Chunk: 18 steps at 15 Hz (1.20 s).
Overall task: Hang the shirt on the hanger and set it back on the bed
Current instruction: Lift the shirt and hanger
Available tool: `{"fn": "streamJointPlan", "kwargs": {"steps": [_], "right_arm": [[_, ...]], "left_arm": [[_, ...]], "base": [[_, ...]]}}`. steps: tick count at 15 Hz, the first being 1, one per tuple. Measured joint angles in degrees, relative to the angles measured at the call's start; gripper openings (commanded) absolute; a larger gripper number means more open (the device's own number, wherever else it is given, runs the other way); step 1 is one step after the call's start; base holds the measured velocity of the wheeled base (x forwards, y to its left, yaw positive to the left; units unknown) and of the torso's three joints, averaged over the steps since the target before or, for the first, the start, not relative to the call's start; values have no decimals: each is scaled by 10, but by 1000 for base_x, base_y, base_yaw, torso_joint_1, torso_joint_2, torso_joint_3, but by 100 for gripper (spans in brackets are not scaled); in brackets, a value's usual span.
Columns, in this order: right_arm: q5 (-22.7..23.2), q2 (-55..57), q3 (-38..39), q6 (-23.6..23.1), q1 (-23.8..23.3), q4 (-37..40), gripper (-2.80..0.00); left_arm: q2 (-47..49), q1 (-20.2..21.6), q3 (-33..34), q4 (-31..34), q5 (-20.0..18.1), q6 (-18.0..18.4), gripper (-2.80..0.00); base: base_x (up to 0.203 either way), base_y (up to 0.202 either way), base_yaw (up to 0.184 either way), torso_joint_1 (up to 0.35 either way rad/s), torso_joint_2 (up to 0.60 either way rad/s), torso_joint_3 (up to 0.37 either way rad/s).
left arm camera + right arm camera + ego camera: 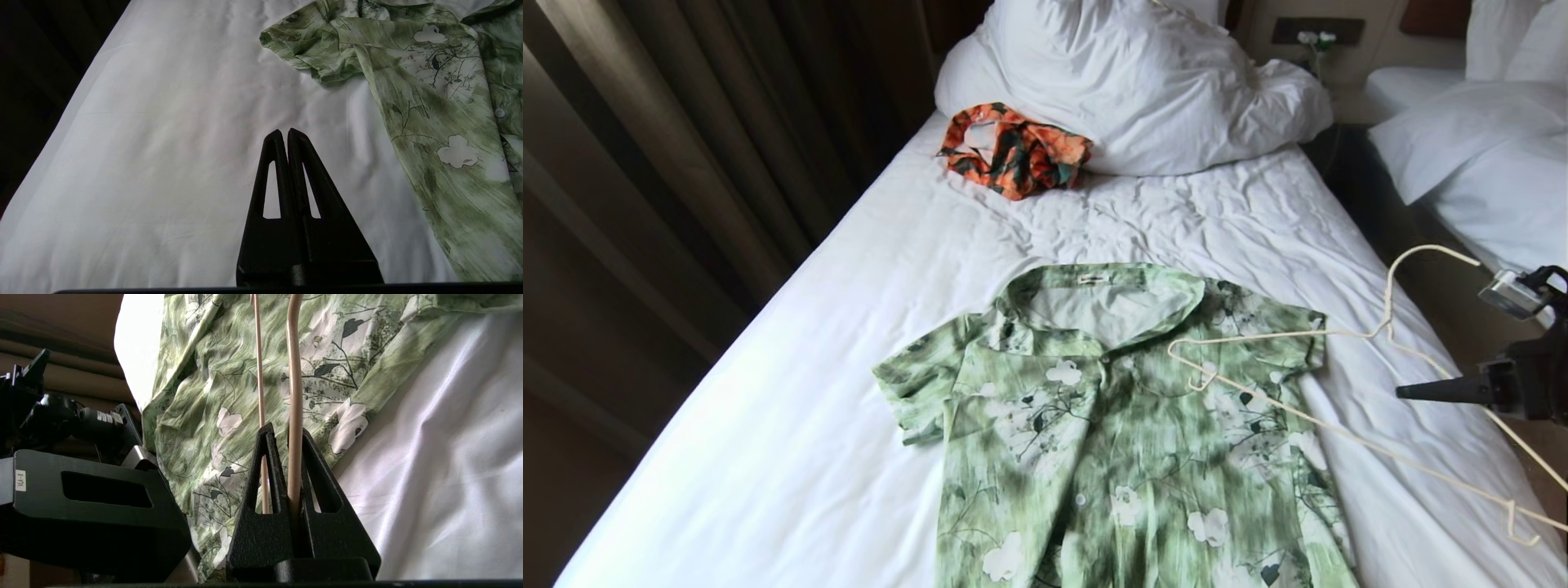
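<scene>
Your right hand (288, 435), frame right, clamps the hanger (1339, 333) over the shirt (1111, 425) on the bed (768, 408). Your left hand (284, 134): fingers together, empty.

A hotel-style twin bedroom. A single bed (915, 269) with a wrinkled white sheet fills the middle of the head view, its bulky white pillow (1127, 82) at twelve o'clock. A second white bed (1486, 139) stands at two o'clock across a narrow aisle, with a nightstand (1347, 102) and a wall panel (1319, 31) between the two at one o'clock. Dark floor-length curtains (686, 139) hang from nine to eleven o'clock. Clothes lie on the sheet: a shirt (1111, 433) at six, an orange garment (1013, 151) at eleven.
</scene>
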Motion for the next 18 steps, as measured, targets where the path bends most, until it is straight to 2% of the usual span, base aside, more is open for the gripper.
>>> {"fn": "streamJointPlan", "kwargs": {"steps": [2, 5, 6, 11, 15, 18], "right_arm": [[0, -29, 18, -40, 2, -1, -280], [16, -47, 30, -153, 4, -2, -280], [29, -47, 25, -176, 6, -9, -280], [110, -52, 16, -187, 63, -136, -280], [120, -93, 15, -188, 97, -202, -280], [137, -122, 20, -187, 99, -205, -280]], "left_arm": [[0, 0, 0, 0, 0, 0, -280], [0, 0, 0, -1, -1, 1, -280], [0, 0, 0, -2, 0, 0, -280], [0, 0, 1, -5, 4, -17, -280], [0, 1, 1, -4, 4, -17, -280], [0, 0, 1, -5, 4, -18, -280]], "base": [[0, 0, 0, 0, 0, 0], [0, 0, 0, 0, 0, 0], [0, 0, 0, 0, 0, 0], [0, 0, 0, 0, 0, 0], [0, 0, 0, 0, 0, 0], [0, 0, 0, 0, 0, 0]]}}
